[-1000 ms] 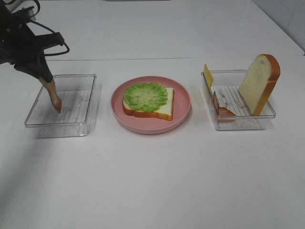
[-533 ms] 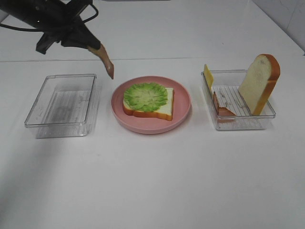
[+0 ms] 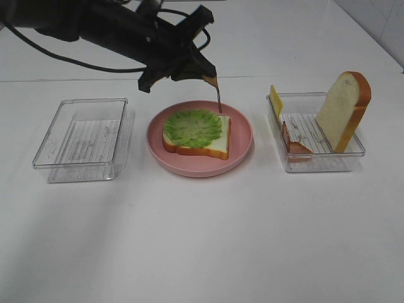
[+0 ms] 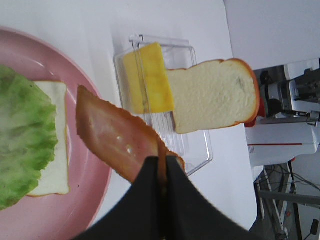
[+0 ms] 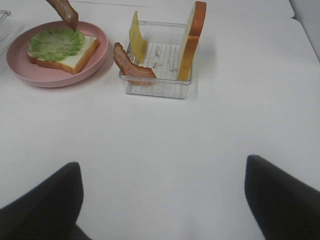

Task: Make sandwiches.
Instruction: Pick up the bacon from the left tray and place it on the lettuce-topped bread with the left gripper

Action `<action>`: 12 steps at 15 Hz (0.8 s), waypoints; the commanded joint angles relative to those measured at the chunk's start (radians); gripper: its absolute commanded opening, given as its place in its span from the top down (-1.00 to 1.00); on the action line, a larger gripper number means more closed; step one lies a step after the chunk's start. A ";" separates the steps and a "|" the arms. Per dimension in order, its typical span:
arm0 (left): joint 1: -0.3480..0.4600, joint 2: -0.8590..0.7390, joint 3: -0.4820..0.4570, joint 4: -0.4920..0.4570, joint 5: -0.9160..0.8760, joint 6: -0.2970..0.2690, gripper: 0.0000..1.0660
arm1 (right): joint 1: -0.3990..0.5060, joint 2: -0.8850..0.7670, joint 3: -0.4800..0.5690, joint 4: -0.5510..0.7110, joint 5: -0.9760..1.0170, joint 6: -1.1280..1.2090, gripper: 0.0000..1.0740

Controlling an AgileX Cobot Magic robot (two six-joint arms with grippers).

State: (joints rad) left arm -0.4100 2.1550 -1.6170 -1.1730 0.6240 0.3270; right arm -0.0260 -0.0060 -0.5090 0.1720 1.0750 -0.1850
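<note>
My left gripper [image 3: 205, 74] is shut on a reddish-brown bacon strip [image 3: 218, 95] that hangs over the back right of the pink plate [image 3: 243, 146]. On the plate lies a bread slice [image 3: 214, 145] topped with a green lettuce leaf [image 3: 192, 127]. In the left wrist view the bacon strip [image 4: 115, 140] sticks out from my shut left gripper [image 4: 162, 167]. The right tray [image 3: 319, 165] holds an upright bread slice [image 3: 344, 108], a yellow cheese slice [image 3: 276, 100] and another bacon strip [image 3: 293, 144]. My right gripper [image 5: 161, 165] stands open and empty, well in front of that tray.
An empty clear tray [image 3: 82, 139] sits left of the plate. The left arm stretches from the back left across to above the plate. White tabletop spreads in front of the plate and both trays.
My left gripper has carried the bacon strip up out of the left tray and to the right, to above the plate. The right arm has not moved.
</note>
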 commanded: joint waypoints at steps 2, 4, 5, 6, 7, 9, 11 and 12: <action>-0.015 0.065 0.002 -0.026 -0.007 0.029 1.00 | -0.008 -0.012 0.002 0.001 -0.006 -0.001 -0.55; -0.002 0.094 0.003 -0.005 0.020 0.029 1.00 | -0.008 -0.012 0.002 0.001 -0.006 -0.001 -0.55; 0.001 0.094 0.003 0.029 0.023 0.028 1.00 | -0.008 -0.012 0.002 0.001 -0.006 -0.001 -0.55; 0.016 0.087 0.003 0.067 0.026 0.021 1.00 | -0.008 -0.012 0.002 0.001 -0.006 -0.001 -0.55; 0.026 0.084 0.003 0.096 0.039 0.021 1.00 | -0.008 -0.012 0.002 0.000 -0.006 -0.001 -0.55; 0.052 0.084 0.003 0.136 0.051 -0.021 0.92 | -0.008 -0.012 0.002 0.001 -0.006 -0.001 -0.55; 0.068 0.084 0.003 0.208 0.054 -0.067 0.38 | -0.008 -0.012 0.002 0.000 -0.006 -0.001 -0.55; 0.076 0.082 0.003 0.224 0.058 -0.068 0.08 | -0.008 -0.012 0.002 0.001 -0.006 -0.001 -0.55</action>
State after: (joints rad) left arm -0.3360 2.2500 -1.6140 -0.9520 0.6760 0.2670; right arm -0.0260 -0.0060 -0.5090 0.1720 1.0750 -0.1850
